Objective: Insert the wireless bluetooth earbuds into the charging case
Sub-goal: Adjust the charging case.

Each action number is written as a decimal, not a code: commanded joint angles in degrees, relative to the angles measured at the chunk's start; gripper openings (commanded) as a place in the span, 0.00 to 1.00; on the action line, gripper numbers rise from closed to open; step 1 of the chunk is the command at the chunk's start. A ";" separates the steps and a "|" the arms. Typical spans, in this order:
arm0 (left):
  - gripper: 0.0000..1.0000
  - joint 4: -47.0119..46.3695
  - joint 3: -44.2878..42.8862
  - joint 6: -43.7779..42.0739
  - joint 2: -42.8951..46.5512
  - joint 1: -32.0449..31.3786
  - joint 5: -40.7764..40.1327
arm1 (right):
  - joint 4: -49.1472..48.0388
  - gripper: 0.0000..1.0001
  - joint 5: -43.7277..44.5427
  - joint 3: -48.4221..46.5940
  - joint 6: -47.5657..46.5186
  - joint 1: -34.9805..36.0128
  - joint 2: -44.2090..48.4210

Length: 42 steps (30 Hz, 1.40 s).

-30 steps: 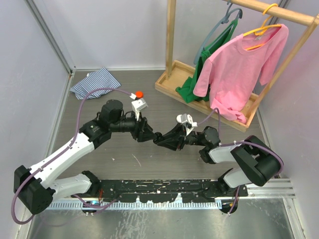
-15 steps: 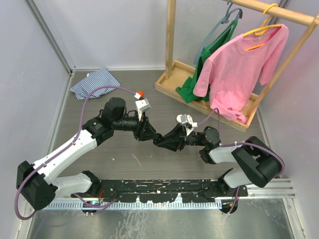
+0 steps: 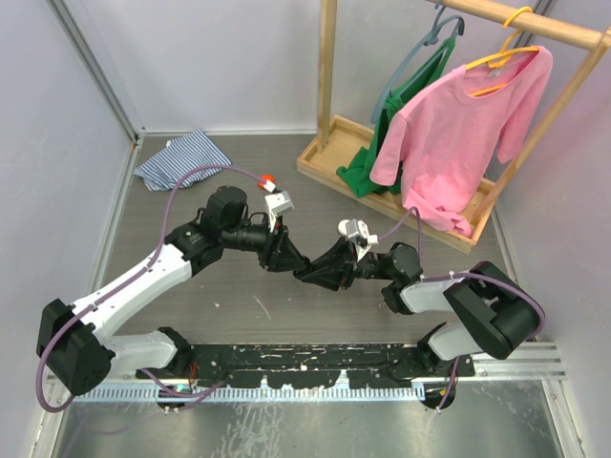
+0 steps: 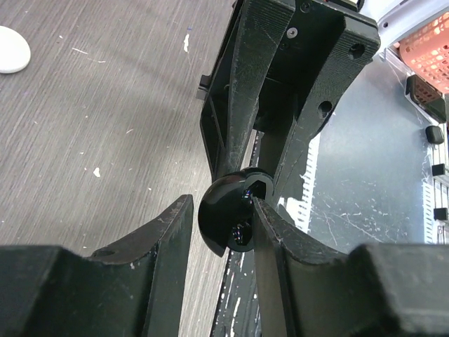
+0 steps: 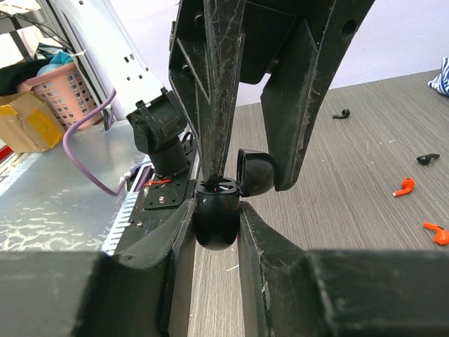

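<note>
My right gripper (image 5: 217, 213) is shut on the black charging case (image 5: 216, 228), held above the table with its lid (image 5: 257, 173) flipped open. My left gripper (image 4: 223, 208) reaches in from the other side and straddles that lid (image 4: 219, 214). The lid touches one finger, with a gap to the other, so this gripper is open. One left fingertip (image 5: 218, 165) sits at the case's mouth. In the top view the two grippers (image 3: 298, 264) meet mid-table. Loose earbuds lie on the table: two black (image 5: 342, 113) (image 5: 427, 159) and two orange (image 5: 403, 187) (image 5: 435, 233).
A wooden clothes rack (image 3: 401, 181) with a pink shirt (image 3: 458, 134) and green garment stands at the back right. A striped cloth (image 3: 181, 159) lies at the back left. A white oval piece (image 4: 12, 49) rests on the table. A small orange item (image 3: 268, 179) sits near the cable.
My left gripper has moved right, up to the case in my right gripper, and its jaws have narrowed around the lid. The right arm has held still.
</note>
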<state>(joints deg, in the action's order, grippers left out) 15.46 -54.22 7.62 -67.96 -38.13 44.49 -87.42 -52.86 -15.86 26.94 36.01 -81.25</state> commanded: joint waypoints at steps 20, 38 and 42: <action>0.14 11.30 -7.97 -7.99 1.25 -1.69 -2.07 | -9.56 0.41 -1.81 -3.12 1.95 0.55 0.52; 0.13 26.30 -16.62 -14.89 -2.10 -6.11 -12.41 | -5.06 0.54 -2.95 -4.49 -0.38 1.09 -1.43; 0.13 27.23 -17.57 -15.27 -3.05 -6.67 -13.27 | -0.93 0.54 -2.55 -4.71 -3.87 2.00 -0.42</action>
<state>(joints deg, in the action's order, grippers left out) 41.06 -68.58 -6.09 -70.43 -44.23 32.53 -87.13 -55.37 -18.50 27.59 36.99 -82.94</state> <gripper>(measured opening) 0.233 0.537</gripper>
